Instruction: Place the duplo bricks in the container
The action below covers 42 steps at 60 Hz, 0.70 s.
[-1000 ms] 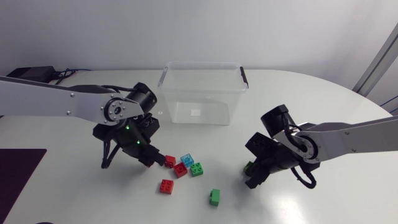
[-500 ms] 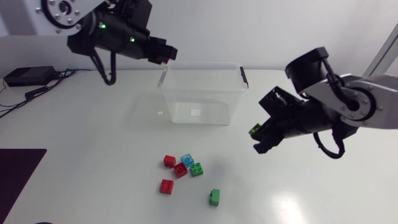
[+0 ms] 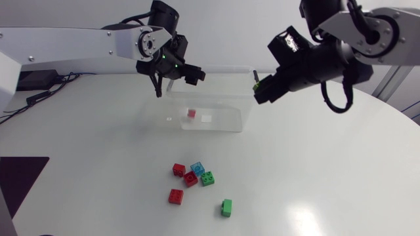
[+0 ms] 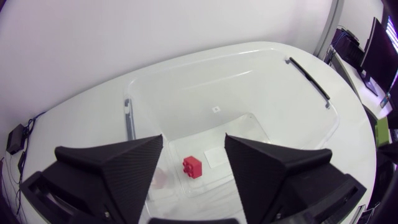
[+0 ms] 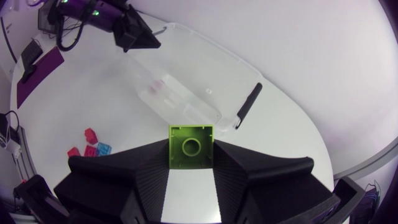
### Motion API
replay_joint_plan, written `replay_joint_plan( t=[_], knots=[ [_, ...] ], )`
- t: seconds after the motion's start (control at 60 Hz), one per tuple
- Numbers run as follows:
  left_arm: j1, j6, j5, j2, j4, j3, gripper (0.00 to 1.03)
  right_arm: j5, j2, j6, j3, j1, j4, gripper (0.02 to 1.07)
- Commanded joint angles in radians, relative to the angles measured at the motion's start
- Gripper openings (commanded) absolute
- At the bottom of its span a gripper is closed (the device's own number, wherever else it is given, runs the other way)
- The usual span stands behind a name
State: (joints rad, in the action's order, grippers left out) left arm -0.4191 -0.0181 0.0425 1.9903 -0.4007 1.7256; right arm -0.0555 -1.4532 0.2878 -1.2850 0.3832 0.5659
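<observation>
The clear container (image 3: 216, 121) stands at the table's back middle with one red brick (image 3: 191, 113) inside it. My left gripper (image 3: 192, 75) hangs open above the container's left end. In the left wrist view the red brick (image 4: 192, 167) shows far below, between the open fingers (image 4: 124, 168). My right gripper (image 3: 262, 88) is raised beside the container's right end, shut on a lime green brick (image 3: 257, 84). In the right wrist view that green brick (image 5: 191, 146) is pinched between the fingertips of the right gripper (image 5: 191, 158), with the container (image 5: 186, 74) ahead.
Several bricks lie loose on the table in front of the container: red ones (image 3: 178, 170) (image 3: 175, 196), a light blue one (image 3: 197, 168), and two green ones (image 3: 207, 177) (image 3: 226, 208). The container has a black handle (image 3: 255, 79) at its right end.
My left gripper lifted a red brick from the table to above the container and opened; the brick now lies inside. My right gripper shut on the green brick and rose towards the container.
</observation>
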Motion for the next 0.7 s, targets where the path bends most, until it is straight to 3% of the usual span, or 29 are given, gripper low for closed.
replay_joint_plan(
  t=[0.0, 0.2, 0.333, 0.483, 0.55, 0.65, 0.683],
  knots=[
    [0.000, 0.030, 0.007, -0.119, -0.003, -0.040, 0.98, 0.002, -0.098, -0.021, -0.091, -0.007, 0.011, 0.24],
    [-0.020, 0.023, 0.007, -0.363, -0.141, -0.173, 0.98, -0.004, -0.279, -0.032, -0.286, -0.018, 0.008, 0.24],
    [-0.049, 0.006, -0.003, -0.493, -0.231, -0.374, 0.98, -0.004, -0.406, -0.044, -0.395, -0.020, -0.008, 0.25],
    [-0.079, 0.003, -0.009, -0.568, -0.259, -0.606, 0.98, -0.003, -0.562, -0.041, -0.528, -0.020, -0.017, 0.30],
    [-0.087, 0.010, -0.023, -0.556, -0.299, -0.652, 0.98, 0.002, -0.631, -0.044, -0.594, -0.023, -0.011, 0.44],
    [-0.096, 0.017, -0.062, -0.516, -0.352, -0.684, 0.98, 0.031, -0.676, -0.044, -0.649, -0.020, -0.001, 0.89],
    [-0.096, 0.017, -0.072, -0.505, -0.363, -0.689, 0.98, 0.034, -0.674, -0.044, -0.651, -0.018, 0.002, 1.00]
  ],
)
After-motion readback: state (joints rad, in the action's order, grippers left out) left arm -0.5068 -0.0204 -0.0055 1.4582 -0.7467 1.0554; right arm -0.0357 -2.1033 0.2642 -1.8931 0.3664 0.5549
